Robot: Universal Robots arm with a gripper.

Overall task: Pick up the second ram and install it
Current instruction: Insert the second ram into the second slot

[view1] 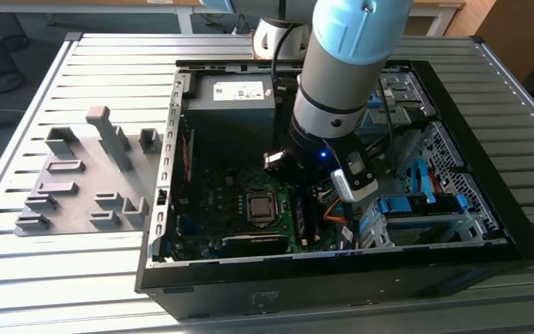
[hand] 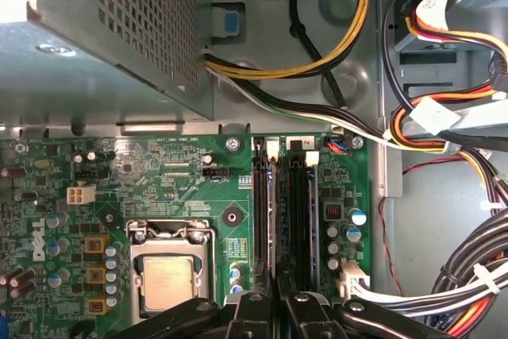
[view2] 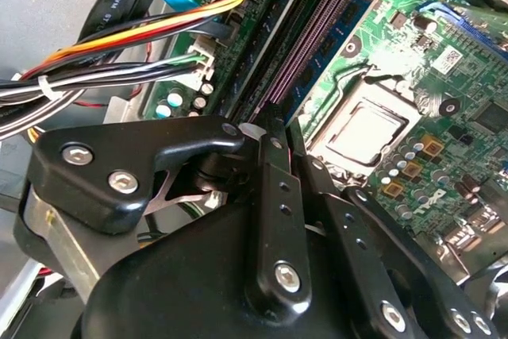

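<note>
My gripper (hand: pixel 278 298) is low over the motherboard's memory slots (hand: pixel 298 212), inside the open computer case (view1: pixel 341 278). Its black fingers (view2: pixel 274 164) stand close together in both wrist views. A thin strip seen edge-on, the second ram (hand: pixel 273 212), runs along the slot beside the processor socket (hand: pixel 167 283) and passes between the fingertips. It sits in line with that slot; how deep it sits I cannot tell. In the exterior view the arm's wrist (view1: pixel 327 149) covers the fingertips but not all of the slots.
Bundles of coloured cables (hand: pixel 444 132) lie close beside the slots. The grey power supply box (hand: pixel 119 29) stands past the slots' far end. Outside the case, a grey holder plate with upright blocks (view1: pixel 72 202) lies on the slatted table at the exterior view's left.
</note>
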